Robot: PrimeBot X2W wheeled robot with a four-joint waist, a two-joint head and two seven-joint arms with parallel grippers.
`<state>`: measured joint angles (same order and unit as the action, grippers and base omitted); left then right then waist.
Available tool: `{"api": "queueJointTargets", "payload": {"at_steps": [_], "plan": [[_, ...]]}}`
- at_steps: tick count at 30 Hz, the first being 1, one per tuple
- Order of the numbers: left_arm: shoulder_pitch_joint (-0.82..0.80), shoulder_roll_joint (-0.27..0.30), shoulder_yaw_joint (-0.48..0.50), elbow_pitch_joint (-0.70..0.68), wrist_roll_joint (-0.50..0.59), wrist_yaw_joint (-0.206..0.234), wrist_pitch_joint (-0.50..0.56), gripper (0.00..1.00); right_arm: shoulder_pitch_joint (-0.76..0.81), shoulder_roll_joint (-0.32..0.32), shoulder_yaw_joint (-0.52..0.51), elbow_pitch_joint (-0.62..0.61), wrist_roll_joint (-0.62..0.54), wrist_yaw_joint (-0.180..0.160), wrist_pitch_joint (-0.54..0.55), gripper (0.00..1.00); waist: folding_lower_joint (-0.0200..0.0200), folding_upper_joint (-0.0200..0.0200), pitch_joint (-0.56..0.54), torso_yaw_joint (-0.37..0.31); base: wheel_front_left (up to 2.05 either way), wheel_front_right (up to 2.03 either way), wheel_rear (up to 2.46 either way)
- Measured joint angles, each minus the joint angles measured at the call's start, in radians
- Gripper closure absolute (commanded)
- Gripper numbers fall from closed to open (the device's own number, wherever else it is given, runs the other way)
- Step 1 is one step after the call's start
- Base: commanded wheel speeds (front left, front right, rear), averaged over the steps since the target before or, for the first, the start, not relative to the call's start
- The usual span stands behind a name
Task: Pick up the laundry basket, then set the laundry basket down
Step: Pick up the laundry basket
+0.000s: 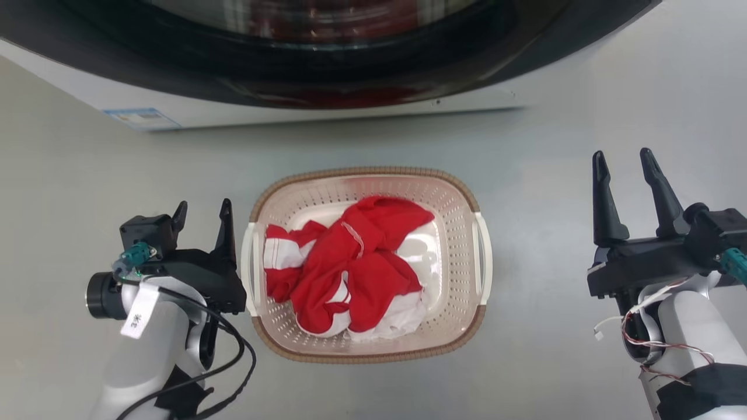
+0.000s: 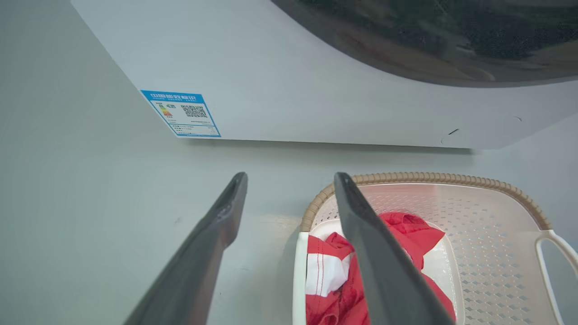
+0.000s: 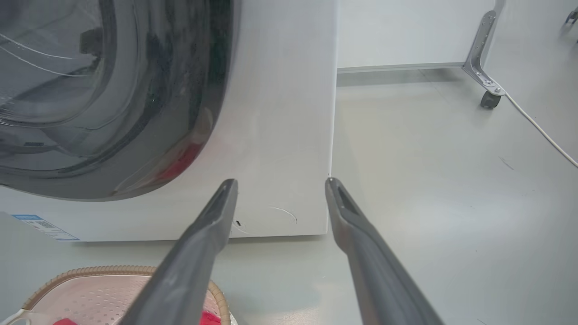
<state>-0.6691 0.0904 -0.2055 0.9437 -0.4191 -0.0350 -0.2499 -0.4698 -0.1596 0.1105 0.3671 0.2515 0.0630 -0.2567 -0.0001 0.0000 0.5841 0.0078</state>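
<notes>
Laundry basket (image 1: pixel 362 171) of red clothes (image 1: pixel 356 262) sits before washing machine (image 1: pixel 327 114); left tool (image 1: pixel 204 204), right tool (image 1: pixel 622 154) spread, empty.

The head camera looks steeply down from above, with the laundry basket (image 1: pixel 373 171) between the left gripper (image 1: pixel 204 205) and the right gripper (image 1: pixel 622 154) and the washing machine (image 1: pixel 327 114) beyond their fingertips. The left wrist camera sits low and close and faces forward along its jaws, the basket's corner beneath the right-hand jaw and the machine's blue label (image 2: pixel 180 113) ahead of the other. The right wrist camera faces likewise from farther aside, the machine's corner ahead between its jaws and the basket's rim behind its left-hand jaw; all three views share the basket and the machine's front.
</notes>
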Motion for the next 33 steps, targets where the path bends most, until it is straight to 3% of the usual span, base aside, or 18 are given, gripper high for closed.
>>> {"api": "queueJointTargets", "payload": {"at_steps": [20, 33], "plan": [[0.269, 0.014, 0.007, -0.461, 0.109, 0.053, 0.0, 0.0, 0.121, 0.015, -0.013, -0.019, -0.008, -0.002, 0.0, 0.0, -0.0001, -0.0001, -0.28, 0.019, 0.0, 0.0, 0.0], [0.419, 0.044, 0.012, -0.683, 0.138, 0.08, -0.003, 0.0, 0.199, 0.015, -0.021, -0.053, -0.012, -0.01, 0.0, 0.0, 0.0, -0.0001, -0.395, 0.01, 0.0, 0.0, 0.0]]}}
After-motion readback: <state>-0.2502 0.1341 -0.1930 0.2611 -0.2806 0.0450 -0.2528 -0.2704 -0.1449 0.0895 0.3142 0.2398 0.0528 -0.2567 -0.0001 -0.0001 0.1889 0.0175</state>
